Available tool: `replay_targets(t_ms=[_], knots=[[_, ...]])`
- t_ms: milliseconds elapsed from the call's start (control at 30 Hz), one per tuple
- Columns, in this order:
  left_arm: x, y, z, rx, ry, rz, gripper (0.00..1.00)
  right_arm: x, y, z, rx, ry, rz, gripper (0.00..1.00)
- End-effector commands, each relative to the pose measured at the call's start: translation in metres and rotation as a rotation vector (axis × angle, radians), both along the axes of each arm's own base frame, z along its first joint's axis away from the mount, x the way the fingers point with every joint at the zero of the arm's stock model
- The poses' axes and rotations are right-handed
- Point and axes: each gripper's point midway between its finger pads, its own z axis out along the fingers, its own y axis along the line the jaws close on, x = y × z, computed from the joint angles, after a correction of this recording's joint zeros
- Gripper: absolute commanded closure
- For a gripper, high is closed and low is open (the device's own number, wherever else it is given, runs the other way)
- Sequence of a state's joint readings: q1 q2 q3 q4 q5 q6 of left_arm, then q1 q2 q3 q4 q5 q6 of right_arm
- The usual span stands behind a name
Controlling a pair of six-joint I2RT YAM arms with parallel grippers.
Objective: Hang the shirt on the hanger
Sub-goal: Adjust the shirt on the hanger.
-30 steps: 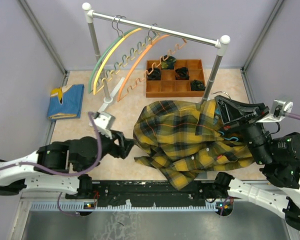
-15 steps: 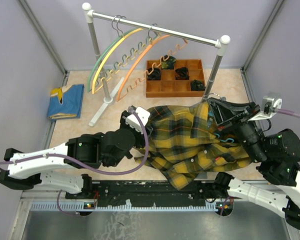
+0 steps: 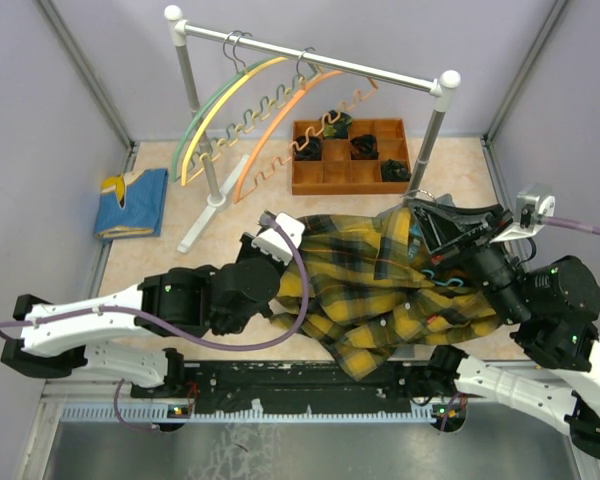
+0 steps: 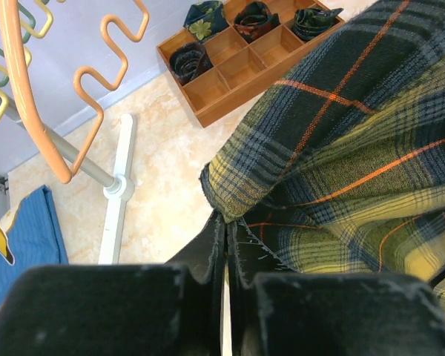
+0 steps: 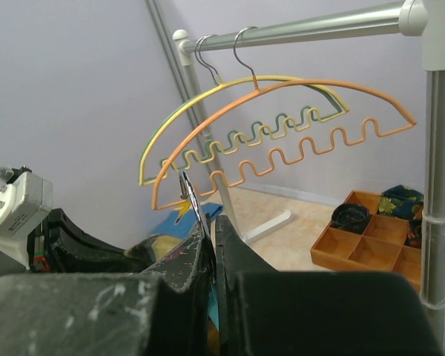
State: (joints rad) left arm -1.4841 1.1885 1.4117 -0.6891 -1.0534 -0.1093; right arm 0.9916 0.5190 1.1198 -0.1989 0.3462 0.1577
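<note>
The yellow and black plaid shirt (image 3: 380,290) hangs bunched above the table between both arms. My left gripper (image 3: 283,292) sits at its left edge, and the left wrist view shows that gripper (image 4: 227,220) shut on the shirt's (image 4: 341,148) hem. My right gripper (image 3: 426,214) is at the shirt's upper right, shut on the hanger. In the right wrist view the metal hook (image 5: 188,194) sticks up past the fingertips of this gripper (image 5: 212,226), and a light blue bit shows between the fingers. Blue curves of the hanger (image 3: 448,279) peek out of the cloth; the shirt hides the remainder.
A metal rack (image 3: 310,58) at the back carries green, yellow and orange hangers (image 3: 280,130). Its right post (image 3: 428,150) stands close to my right gripper. A wooden tray (image 3: 350,190) of rolled cloths is behind the shirt. A folded blue cloth (image 3: 132,202) lies far left.
My left arm swung right from beside the shirt to its left edge and shut on the hem. The right arm with the hanger shifted slightly; the shirt bunched a little.
</note>
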Motion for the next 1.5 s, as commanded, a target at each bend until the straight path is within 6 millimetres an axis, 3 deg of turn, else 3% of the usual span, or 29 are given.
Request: replay_targets(t_ms=[0, 167, 433, 633, 900, 933, 967, 1033, 1067, 1133, 1267, 1467], knots=[[0.0, 0.014, 0.018, -0.027, -0.016, 0.011, 1.0, -0.003, -0.005, 0.015, 0.04, -0.037, -0.004, 1.0], [-0.002, 0.022, 0.027, -0.068, -0.005, 0.0, 1.0, -0.003, -0.009, 0.006, 0.007, -0.031, -0.016, 1.0], [-0.003, 0.051, 0.049, -0.148, 0.008, 0.035, 1.0, -0.011, -0.01, -0.012, -0.04, -0.033, 0.013, 1.0], [-0.006, 0.066, 0.046, -0.172, 0.039, 0.064, 1.0, -0.013, -0.014, -0.014, -0.043, -0.033, 0.009, 1.0], [-0.016, 0.071, 0.028, -0.207, 0.103, -0.002, 1.0, -0.018, -0.032, 0.008, 0.03, -0.081, -0.027, 1.0], [-0.019, 0.066, 0.022, -0.201, 0.113, -0.04, 0.98, -0.02, -0.034, 0.013, 0.037, -0.094, -0.027, 1.0], [-0.023, 0.061, 0.021, -0.211, 0.123, -0.085, 0.89, -0.021, -0.035, 0.017, 0.04, -0.105, -0.025, 1.0], [-0.035, 0.05, 0.023, -0.239, 0.137, -0.203, 0.61, -0.023, -0.033, 0.023, 0.03, -0.124, -0.014, 1.0], [-0.04, 0.046, 0.028, -0.268, 0.136, -0.253, 0.48, -0.024, -0.032, 0.025, 0.022, -0.134, -0.007, 1.0], [-0.053, 0.039, 0.046, -0.331, 0.125, -0.376, 0.34, -0.027, -0.027, 0.028, -0.001, -0.151, 0.018, 1.0], [-0.068, 0.03, 0.079, -0.392, 0.081, -0.517, 0.19, -0.038, -0.012, 0.025, -0.053, -0.19, 0.107, 1.0], [-0.08, -0.001, 0.098, -0.322, 0.062, -0.641, 0.12, -0.06, 0.011, 0.017, -0.129, -0.257, 0.263, 1.0]])
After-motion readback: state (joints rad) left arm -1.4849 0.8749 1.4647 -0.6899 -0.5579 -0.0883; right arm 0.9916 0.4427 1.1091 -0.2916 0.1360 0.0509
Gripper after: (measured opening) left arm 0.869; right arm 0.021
